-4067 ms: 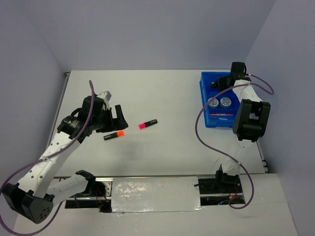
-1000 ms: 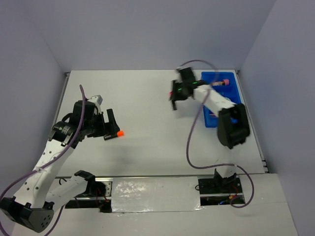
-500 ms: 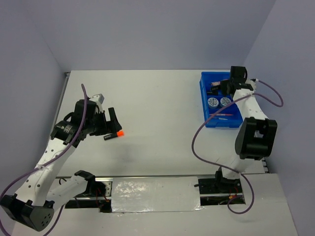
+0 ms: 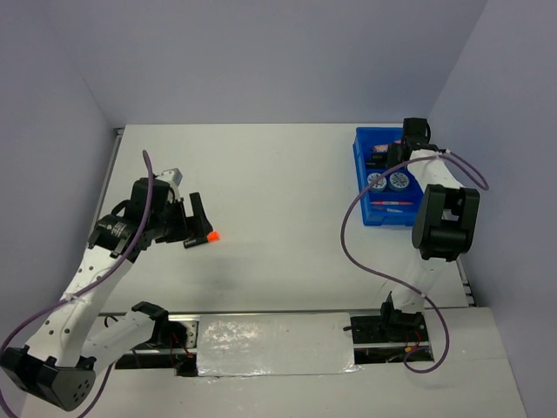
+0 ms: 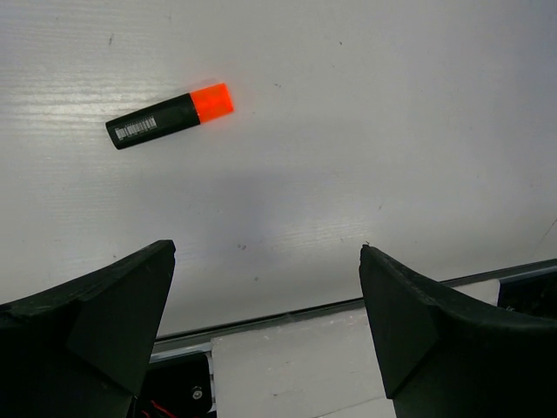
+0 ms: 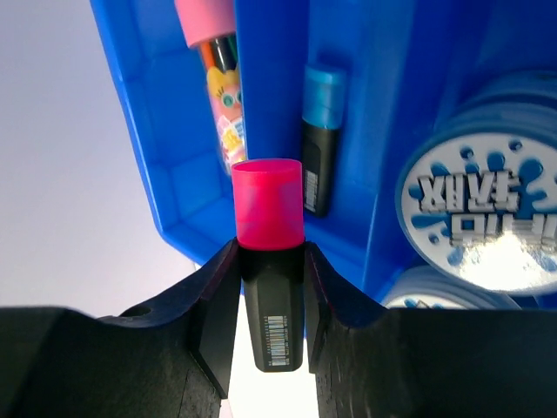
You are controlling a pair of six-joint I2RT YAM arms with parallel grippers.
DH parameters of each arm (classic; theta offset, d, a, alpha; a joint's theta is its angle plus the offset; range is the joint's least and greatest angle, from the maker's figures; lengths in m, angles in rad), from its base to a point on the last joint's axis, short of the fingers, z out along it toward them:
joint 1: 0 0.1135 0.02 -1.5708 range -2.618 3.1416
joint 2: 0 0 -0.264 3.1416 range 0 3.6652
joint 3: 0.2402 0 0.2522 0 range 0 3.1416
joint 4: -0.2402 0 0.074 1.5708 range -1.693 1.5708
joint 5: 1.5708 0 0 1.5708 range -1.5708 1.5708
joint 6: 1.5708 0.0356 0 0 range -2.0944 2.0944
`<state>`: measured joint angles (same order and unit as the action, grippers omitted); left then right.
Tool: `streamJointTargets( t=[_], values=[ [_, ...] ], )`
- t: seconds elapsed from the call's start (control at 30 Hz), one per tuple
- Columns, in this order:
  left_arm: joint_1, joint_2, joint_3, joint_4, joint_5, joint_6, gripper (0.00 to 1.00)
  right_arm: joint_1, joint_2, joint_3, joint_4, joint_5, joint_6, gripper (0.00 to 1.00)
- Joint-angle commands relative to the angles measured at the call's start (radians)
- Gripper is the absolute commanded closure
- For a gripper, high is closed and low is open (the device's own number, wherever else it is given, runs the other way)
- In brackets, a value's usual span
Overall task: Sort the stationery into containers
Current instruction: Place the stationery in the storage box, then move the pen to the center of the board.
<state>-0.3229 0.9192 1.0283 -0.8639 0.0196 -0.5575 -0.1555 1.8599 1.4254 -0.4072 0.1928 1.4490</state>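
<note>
The right gripper [image 6: 270, 261] squeezes the pink highlighter [image 6: 268, 205] between its jaws, with the blue tray [image 6: 261, 87] just ahead. The left gripper [image 5: 265, 296] has wide jaws, with the orange highlighter [image 5: 170, 116] ahead.

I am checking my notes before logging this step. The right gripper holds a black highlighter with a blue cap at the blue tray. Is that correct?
Not quite: the cap is pink, not blue. The right wrist view shows the right gripper holding a black highlighter with a pink cap at the blue tray; a blue-capped highlighter already lies inside it.
</note>
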Motion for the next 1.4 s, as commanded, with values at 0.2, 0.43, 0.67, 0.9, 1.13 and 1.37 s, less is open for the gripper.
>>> streamJointTargets(
  t=[0.2, 0.43, 0.67, 0.9, 1.13, 1.37],
  values=[
    [0.005, 0.004, 0.035, 0.003, -0.015, -0.024, 0.01, -0.047, 0.087, 0.118, 0.022, 0.016, -0.030, 0.79],
    [0.005, 0.052, 0.064, 0.025, -0.015, -0.022, 0.01, -0.059, 0.125, 0.217, 0.031, -0.024, -0.091, 0.32],
    [0.005, 0.121, 0.095, 0.034, -0.015, -0.061, 0.01, -0.055, 0.153, 0.355, 0.059, -0.175, -0.324, 0.03],
    [0.011, 0.219, 0.114, 0.045, -0.089, -0.022, 0.01, 0.120, 0.055, 0.517, -0.047, -0.383, -0.864, 0.03],
    [0.019, 0.345, 0.118, 0.117, -0.057, -0.001, 0.01, 0.384, -0.169, 0.267, -0.073, -0.499, -1.214, 0.02],
    [0.106, 0.501, 0.121, 0.169, -0.029, 0.172, 0.01, 0.454, -0.339, 0.052, -0.024, -0.684, -1.245, 0.02]
  ],
)
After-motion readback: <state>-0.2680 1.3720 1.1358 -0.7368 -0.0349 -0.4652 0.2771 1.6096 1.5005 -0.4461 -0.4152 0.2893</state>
